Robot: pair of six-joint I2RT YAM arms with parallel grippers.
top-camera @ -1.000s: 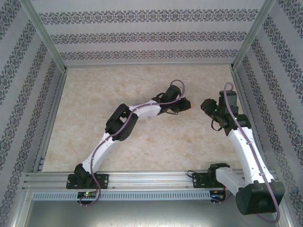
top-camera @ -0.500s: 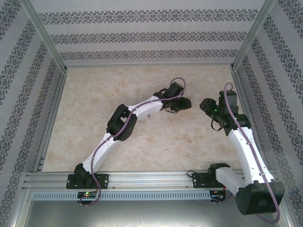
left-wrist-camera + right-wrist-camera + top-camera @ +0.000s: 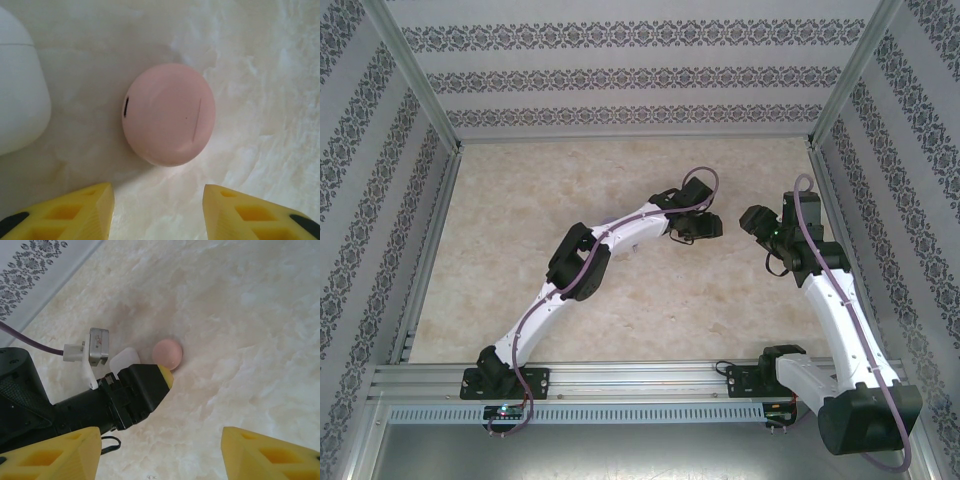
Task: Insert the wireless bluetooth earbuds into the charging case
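Far left in the left wrist view, a white smooth plastic case (image 3: 20,80) is cut off by the frame. The round pink plastic charging case (image 3: 169,114) lies shut on the marble-look table (image 3: 260,60) (insides hidden), just ahead of the left gripper (image 3: 157,210), whose jaws are apart and empty. The right wrist view shows the white one half tucked behind that gripper. The right gripper (image 3: 160,455) gapes wide, holding nothing.

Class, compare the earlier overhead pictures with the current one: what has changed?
The left arm's wrist shifted slightly away from the right arm; its jaws now stand open, short of the closed pink case, which lies free. The right arm barely moved.
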